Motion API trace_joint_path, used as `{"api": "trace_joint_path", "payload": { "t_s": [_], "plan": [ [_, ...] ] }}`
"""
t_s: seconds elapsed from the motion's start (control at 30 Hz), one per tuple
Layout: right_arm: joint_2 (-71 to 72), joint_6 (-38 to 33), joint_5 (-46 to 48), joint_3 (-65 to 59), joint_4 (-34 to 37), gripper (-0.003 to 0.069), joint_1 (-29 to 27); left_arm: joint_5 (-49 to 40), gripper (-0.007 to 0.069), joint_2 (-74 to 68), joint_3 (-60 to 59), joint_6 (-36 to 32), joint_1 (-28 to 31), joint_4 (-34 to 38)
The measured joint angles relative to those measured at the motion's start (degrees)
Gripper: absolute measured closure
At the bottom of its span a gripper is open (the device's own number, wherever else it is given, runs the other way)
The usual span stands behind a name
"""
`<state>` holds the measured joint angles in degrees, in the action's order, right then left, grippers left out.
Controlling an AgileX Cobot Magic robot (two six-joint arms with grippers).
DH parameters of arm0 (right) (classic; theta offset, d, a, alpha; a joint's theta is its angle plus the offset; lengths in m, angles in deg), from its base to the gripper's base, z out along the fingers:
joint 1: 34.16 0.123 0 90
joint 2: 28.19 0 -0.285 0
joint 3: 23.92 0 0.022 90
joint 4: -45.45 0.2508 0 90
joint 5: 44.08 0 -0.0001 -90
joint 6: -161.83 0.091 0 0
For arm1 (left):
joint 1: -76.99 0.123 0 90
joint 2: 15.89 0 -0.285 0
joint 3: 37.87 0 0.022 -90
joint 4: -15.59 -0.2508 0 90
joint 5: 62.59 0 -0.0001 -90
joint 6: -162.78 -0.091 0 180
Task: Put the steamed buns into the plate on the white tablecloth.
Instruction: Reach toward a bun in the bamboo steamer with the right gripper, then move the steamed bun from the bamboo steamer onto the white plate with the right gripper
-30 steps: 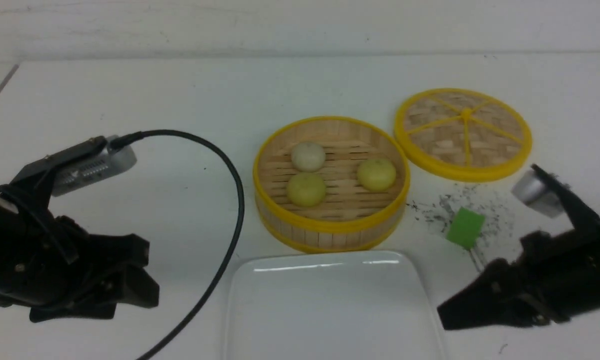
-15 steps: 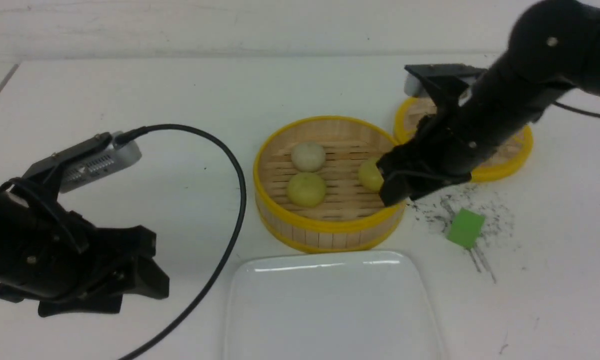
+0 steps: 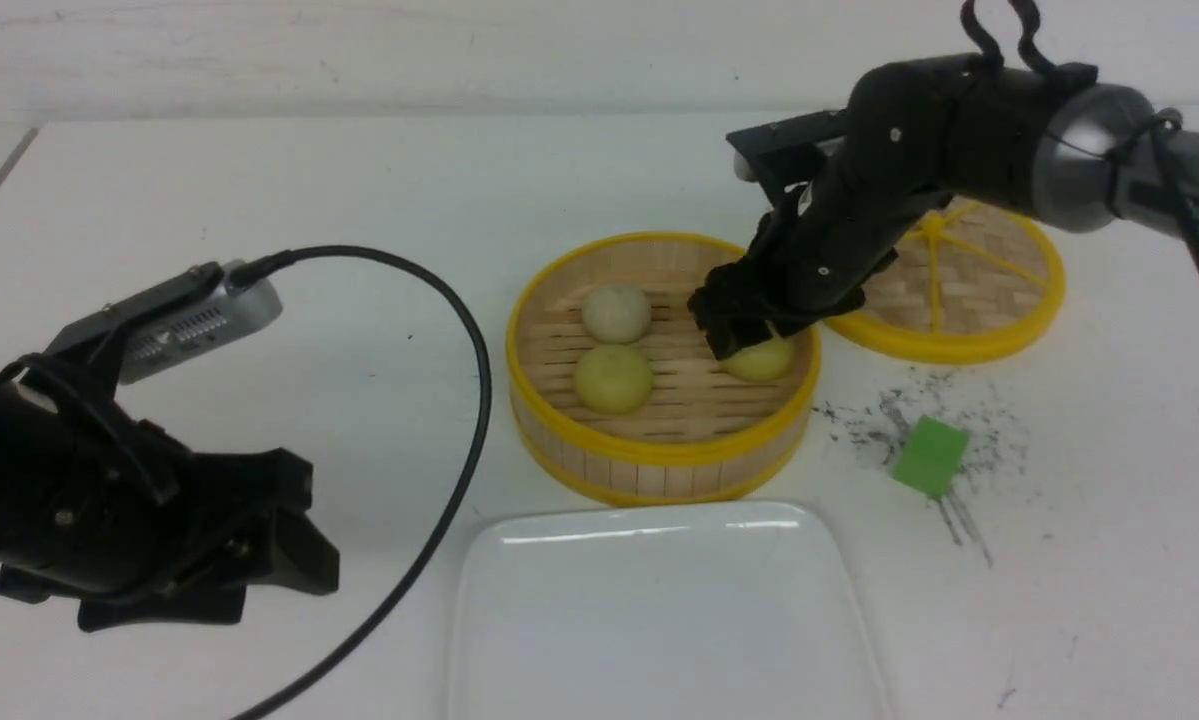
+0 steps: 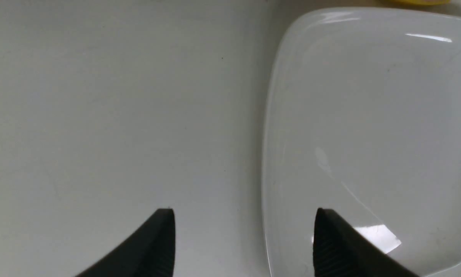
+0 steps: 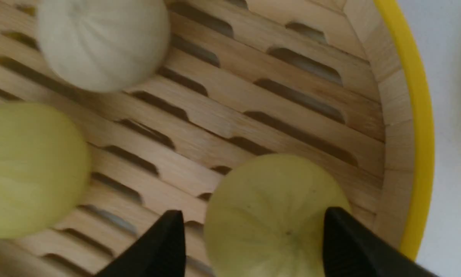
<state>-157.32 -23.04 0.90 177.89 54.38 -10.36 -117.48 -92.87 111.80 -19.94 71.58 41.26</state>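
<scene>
- The right end effector (image 5: 252,231) is spread, one finger on each side of a pale yellow bun (image 5: 276,215), and is not yet pinching it.
- That bun looks light, soft and smooth-skinned, so I judge it dents under a hard squeeze and rolls if nudged. Take it low across its widest part, with a gentle close.
- The steamer basket (image 3: 659,460) holds all three steamed buns: the one between the fingers, next to the basket wall, a second yellow bun (image 3: 613,378) and a cream-white bun (image 3: 616,312). The latter two lie to one side of the end effector, apart from it.
- The plate (image 3: 659,620) holds nothing. It lies on the white tablecloth (image 3: 259,180) covering the desk, well apart from the right end effector and across the basket rim from it.
- The left end effector (image 4: 245,219) is spread and holds nothing, with the plate's edge just ahead of its fingertips.
</scene>
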Motion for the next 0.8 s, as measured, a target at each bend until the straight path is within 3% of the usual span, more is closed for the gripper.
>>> {"api": "trace_joint_path", "payload": {
  "t_s": [0.07,0.1,0.13,0.2,0.3,0.6,0.8],
  "plan": [
    [-0.3,-1.0,0.0,0.1,-0.5,0.0237,0.0,0.1,0.0139,0.0,0.0,0.0,0.0,0.0],
    [-0.8,-2.2,-0.1,0.2,-0.8,0.0316,0.0,0.2,0.0139,0.0,0.0,0.0,0.0,0.0],
    [-0.8,-2.4,-0.2,0.2,-0.8,0.0326,0.0,0.2,0.0139,0.0,0.0,0.0,0.0,0.0],
    [-0.7,-3.0,0.5,0.2,-0.5,0.0494,0.0,0.3,0.0139,0.0,0.0,0.0,0.0,0.0],
    [1.1,-4.1,2.6,0.2,-0.3,0.063,0.1,0.8,0.0139,0.0,0.0,0.0,0.0,0.0],
    [21.5,-5.8,16.1,0.2,4.5,0.0642,1.1,4.0,0.0139,0.0,0.0,0.0,0.0,0.0],
    [32.7,-6.5,25.6,-7.8,18.1,0.0641,1.2,5.5,0.0139,0.0,0.0,0.0,0.0,0.1]
  ]
}}
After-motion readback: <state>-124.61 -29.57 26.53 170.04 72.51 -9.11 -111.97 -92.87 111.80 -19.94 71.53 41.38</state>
